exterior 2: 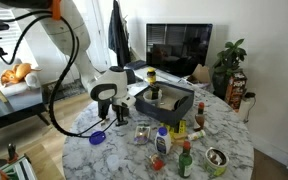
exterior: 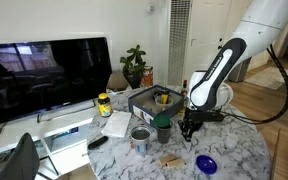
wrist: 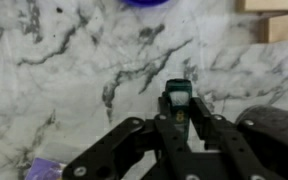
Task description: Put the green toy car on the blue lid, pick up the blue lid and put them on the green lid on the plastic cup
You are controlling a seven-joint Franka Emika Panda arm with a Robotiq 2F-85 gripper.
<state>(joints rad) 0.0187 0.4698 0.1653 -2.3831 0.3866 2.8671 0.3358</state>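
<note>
The car, small and green, is held above the marbled desk just right of centre in the wrist view, right between the fingertips of the hand. The two dark fingers rise from the bottom edge and converge on it. They are drawn in narrow, and the car fills the gap between them, so the hand looks closed on the car's sides. The car's wheels appear to be up off the desk.

The blue lid lies flat at the top edge of that view, cut off by the frame, ahead of the car and well apart from it. A pale wooden block fills the upper right corner.

In an exterior view the hand is low over the desk, right of centre. The blue lid is below it and slightly right, near the lower edge. The cup with its green lid stands just left of the hand, and a metal can is further left. The car is too small to make out here.

The arm enters from the upper right, bends down through a white elbow, and points its wrist straight down at the desk. In an exterior view from the opposite side, the arm arcs in from the upper left, the hand is low over the desk, and the blue lid lies below and left of it.
</note>
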